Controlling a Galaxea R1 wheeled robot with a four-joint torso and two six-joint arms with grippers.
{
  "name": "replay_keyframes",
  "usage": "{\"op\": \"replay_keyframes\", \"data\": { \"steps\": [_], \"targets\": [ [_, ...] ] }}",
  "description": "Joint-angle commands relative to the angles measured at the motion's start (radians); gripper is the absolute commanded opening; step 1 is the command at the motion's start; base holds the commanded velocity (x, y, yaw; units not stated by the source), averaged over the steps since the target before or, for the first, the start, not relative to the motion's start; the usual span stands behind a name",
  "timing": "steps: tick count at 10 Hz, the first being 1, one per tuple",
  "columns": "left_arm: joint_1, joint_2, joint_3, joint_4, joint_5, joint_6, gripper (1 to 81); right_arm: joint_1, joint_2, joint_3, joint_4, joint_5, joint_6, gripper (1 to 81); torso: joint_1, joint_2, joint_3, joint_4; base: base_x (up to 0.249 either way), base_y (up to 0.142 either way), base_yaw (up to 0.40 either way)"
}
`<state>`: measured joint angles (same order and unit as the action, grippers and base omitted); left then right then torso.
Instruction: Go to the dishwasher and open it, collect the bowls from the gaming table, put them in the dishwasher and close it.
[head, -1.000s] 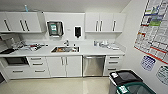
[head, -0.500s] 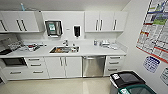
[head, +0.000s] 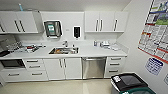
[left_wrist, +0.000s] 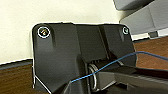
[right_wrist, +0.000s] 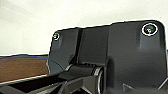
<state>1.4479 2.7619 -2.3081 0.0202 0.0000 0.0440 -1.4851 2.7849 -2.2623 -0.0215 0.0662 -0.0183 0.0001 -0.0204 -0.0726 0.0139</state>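
Kitchenette w/ white cabinets (head: 63, 68), sink (head: 63, 50); dishwasher (head: 94, 67) shut, under counter (head: 100, 52)

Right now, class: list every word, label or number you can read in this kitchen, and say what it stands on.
None can be read.
Wall poster: print too blurred.
Blue sign: too blurred.
Bin label: too small.
Towel dispenser label: too blurred.
Dishwasher: no visible marking.

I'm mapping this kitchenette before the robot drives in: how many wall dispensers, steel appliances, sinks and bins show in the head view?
Wall-mounted dispensers: 2, grey paper-towel box and small black soap unit
Brushed-steel dishwasher: 1
Steel sink: 1
Black-lidded bin: 1
Total: 5
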Motion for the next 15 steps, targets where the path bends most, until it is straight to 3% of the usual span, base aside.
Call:
{"op": "replay_keyframes", "data": {
  "steps": [1, 15],
  "targets": [
    [-0.051, -0.017, 0.012, -0.011, 0.054, -0.003, 81.1, 0.048, -0.014, 0.017, 0.003, -0.051, -0.003, 81.1, 0.0, 0.0, 0.0, 0.0, 0.111, 0.0, 0.0],
    [-0.051, -0.019, 0.012, -0.013, 0.054, -0.004, 81.1, 0.048, -0.014, 0.021, 0.003, -0.051, -0.005, 81.1, 0.0, 0.0, 0.0, 0.0, 0.112, 0.0, 0.0]
  ]
}}
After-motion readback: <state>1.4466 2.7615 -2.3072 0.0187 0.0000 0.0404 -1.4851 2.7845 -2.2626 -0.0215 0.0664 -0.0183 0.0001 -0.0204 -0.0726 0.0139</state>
